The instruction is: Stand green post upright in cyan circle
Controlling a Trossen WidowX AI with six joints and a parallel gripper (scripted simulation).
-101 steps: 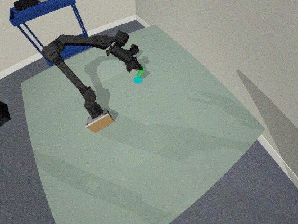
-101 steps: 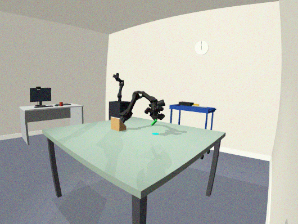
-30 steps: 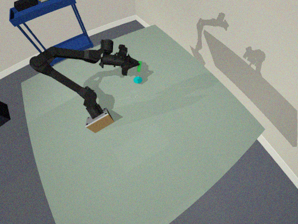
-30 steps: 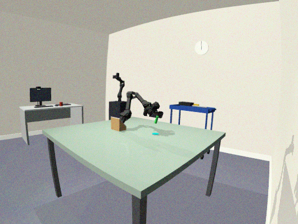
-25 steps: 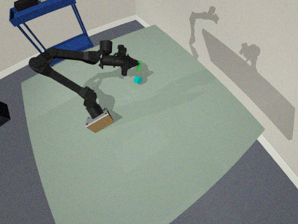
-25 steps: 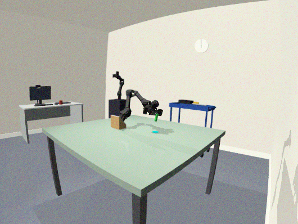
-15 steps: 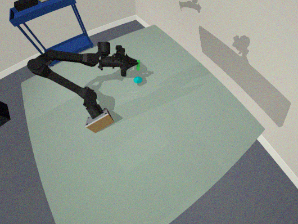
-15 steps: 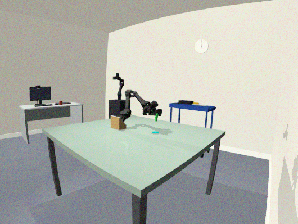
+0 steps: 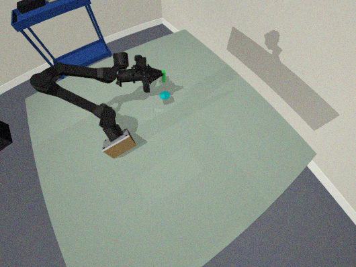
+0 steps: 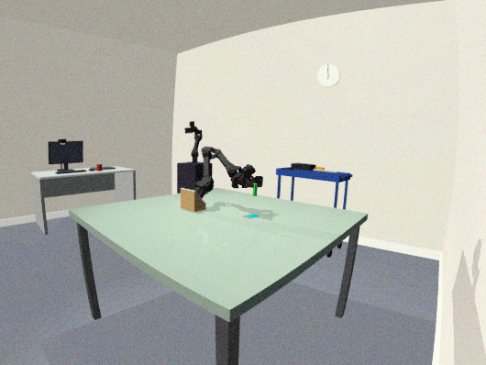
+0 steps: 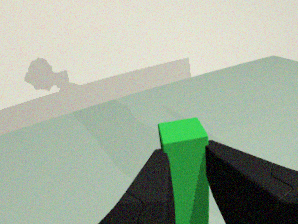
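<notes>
The green post (image 9: 164, 77) (image 10: 255, 190) (image 11: 187, 165) is held upright, its lower end clear of the table. My gripper (image 9: 162, 74) (image 10: 257, 184) (image 11: 184, 155) is shut on the post near its upper end; in the wrist view one black finger lies on each side of it. The cyan circle (image 9: 164, 95) (image 10: 253, 215) lies flat on the pale green table (image 9: 174, 174) (image 10: 197, 248). In the exterior view the post hangs well above the circle. The circle is not in the wrist view, and the post's lower end is cut off there.
The arm's base stands by a brown block (image 9: 120, 147) (image 10: 190, 200) on the table. A blue cart (image 9: 82, 54) (image 10: 314, 174) stands on the floor beyond the table's edge. A wall (image 9: 302, 67) rises beyond another edge. Shadows of the arm fall near the circle.
</notes>
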